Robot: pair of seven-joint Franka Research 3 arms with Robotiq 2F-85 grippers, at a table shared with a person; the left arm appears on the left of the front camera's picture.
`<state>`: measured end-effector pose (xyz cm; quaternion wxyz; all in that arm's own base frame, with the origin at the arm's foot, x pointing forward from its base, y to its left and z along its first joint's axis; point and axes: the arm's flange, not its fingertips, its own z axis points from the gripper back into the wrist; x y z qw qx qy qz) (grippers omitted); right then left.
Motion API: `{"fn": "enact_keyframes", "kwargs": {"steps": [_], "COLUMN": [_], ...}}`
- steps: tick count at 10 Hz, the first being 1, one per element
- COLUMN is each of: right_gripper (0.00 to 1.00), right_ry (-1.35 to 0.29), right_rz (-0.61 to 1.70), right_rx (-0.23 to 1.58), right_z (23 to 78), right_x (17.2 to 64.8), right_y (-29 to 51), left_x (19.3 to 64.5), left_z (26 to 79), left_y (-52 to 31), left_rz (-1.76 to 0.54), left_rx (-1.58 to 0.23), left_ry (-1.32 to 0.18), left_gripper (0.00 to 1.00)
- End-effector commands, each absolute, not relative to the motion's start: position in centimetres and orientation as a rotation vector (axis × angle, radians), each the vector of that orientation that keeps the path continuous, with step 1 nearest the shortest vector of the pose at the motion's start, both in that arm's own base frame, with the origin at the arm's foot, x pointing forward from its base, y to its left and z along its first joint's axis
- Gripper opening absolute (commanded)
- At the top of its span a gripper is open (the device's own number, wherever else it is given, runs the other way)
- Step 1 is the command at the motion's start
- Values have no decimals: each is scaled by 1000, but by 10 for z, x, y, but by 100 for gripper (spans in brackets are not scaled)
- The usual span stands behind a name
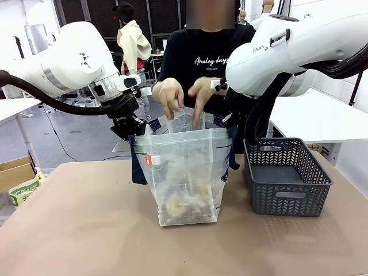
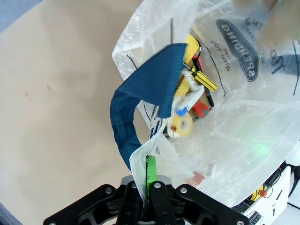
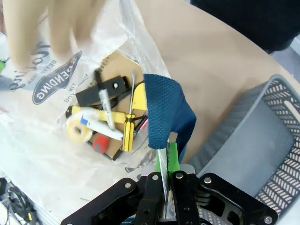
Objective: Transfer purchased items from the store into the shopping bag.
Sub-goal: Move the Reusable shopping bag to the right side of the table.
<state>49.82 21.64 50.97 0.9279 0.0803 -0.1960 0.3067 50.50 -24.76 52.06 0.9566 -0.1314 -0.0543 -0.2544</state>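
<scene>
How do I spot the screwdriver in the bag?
Find the clear shopping bag standing mid-table, left of the grey basket. At its bottom lies the screwdriver: the only thing there with a thin metal shaft and a yellow-and-black handle.

Translucent shopping bag (image 1: 190,164) upright, open, purchased items (image 1: 187,210) at bottom

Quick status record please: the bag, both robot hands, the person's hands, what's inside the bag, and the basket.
bag: upright on the table, mouth open
left hand: shut on the bag's rim
right hand: shut on the opposite rim
person's hands: both at the bag's mouth
items: piled at the bag's bottom, among them a yellow screwdriver and a tape roll
basket: dark grey, beside the bag on the robot's right
</scene>
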Motion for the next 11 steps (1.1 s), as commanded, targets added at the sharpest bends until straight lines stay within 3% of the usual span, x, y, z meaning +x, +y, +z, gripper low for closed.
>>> {"fn": "enact_keyframes", "kwargs": {"steps": [1, 11], "right_gripper": [0, 0], "right_ry": [-406, -406], "right_rz": [625, 625], "right_rx": [164, 164], "right_z": [511, 511], "right_x": [498, 498], "right_y": [215, 215], "left_x": [505, 505], "left_z": [523, 523], "left_y": [-246, -246], "left_rz": [-513, -513], "left_rx": [-267, -267], "left_ry": [-115, -115], "left_gripper": [0, 0]}}
